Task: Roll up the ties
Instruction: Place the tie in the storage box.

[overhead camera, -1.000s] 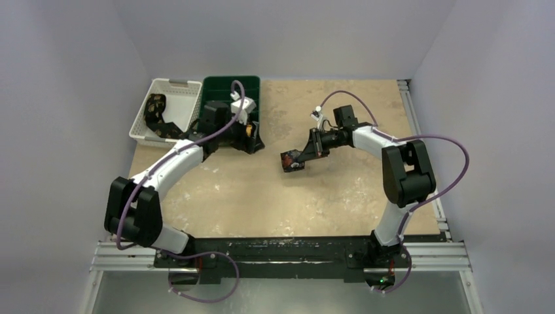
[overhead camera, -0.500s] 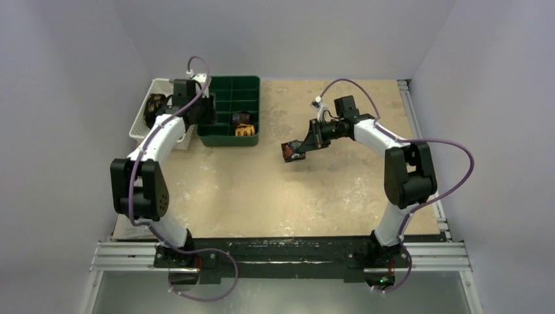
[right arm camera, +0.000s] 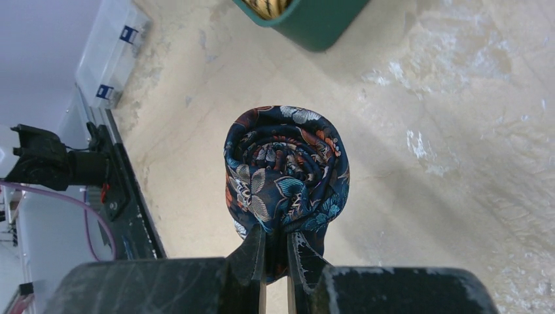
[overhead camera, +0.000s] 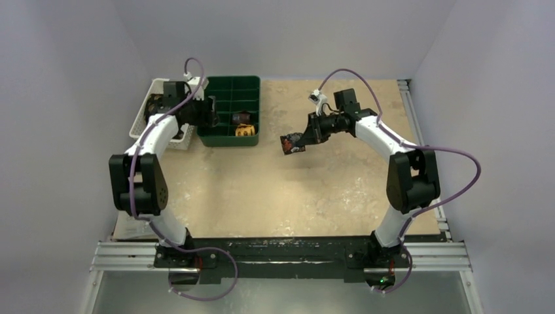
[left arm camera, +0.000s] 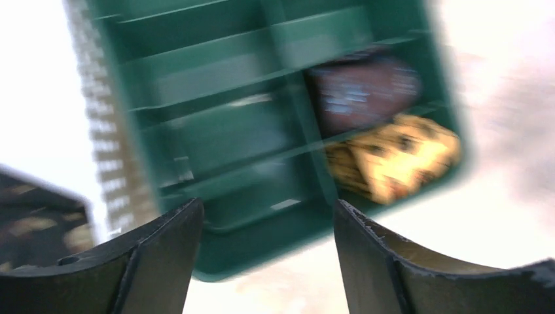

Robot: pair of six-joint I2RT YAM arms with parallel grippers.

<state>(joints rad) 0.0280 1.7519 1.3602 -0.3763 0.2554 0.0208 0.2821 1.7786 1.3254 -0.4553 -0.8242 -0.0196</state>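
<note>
While the right gripper [right arm camera: 275, 252] presses its two fingers together, the dark navy tie [right arm camera: 285, 170] sits pinched between them by its lower edge. It is wound into a tight coil, and its spiral face, printed with small multicoloured flowers and leaves, turns toward the wrist camera. From overhead, the roll is held over the sandy table [overhead camera: 262, 196], to the right of the green tray [overhead camera: 229, 82] and apart from it, with the right arm reaching in from the right. The left gripper [left arm camera: 267, 212] has its fingers spread wide with nothing between them. It hovers over the left edge of the green tray, just beside the white basket [overhead camera: 157, 86]. Its wrist view is blurred, yet two rolled ties show in compartments along the tray's right side: a brown tie [left arm camera: 363, 88] and, in the next compartment nearer the arms, a yellow tie [left arm camera: 393, 157]. A black-and-gold tie [overhead camera: 154, 103] lies in the white basket
</note>
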